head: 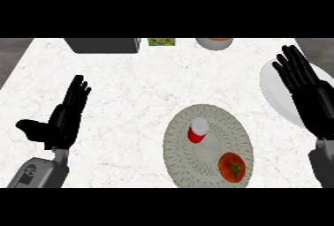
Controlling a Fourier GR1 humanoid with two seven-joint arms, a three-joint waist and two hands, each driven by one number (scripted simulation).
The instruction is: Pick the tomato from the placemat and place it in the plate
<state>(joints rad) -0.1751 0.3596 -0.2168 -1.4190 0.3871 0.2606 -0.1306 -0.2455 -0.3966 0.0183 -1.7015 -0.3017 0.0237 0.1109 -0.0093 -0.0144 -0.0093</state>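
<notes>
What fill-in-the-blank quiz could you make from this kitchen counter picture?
1. The tomato lies on the round woven ____.
2. The right hand partly covers the white ____.
3. With straight fingers, the left hand is ____, not shut.
Missing words: placemat; plate; open.

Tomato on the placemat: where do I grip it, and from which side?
Probably take the tomato round its middle from above, the right hand coming from the right. It sits stem-up near the placemat's right edge; the red-and-white container stands apart, beyond it and slightly to the left.
</notes>
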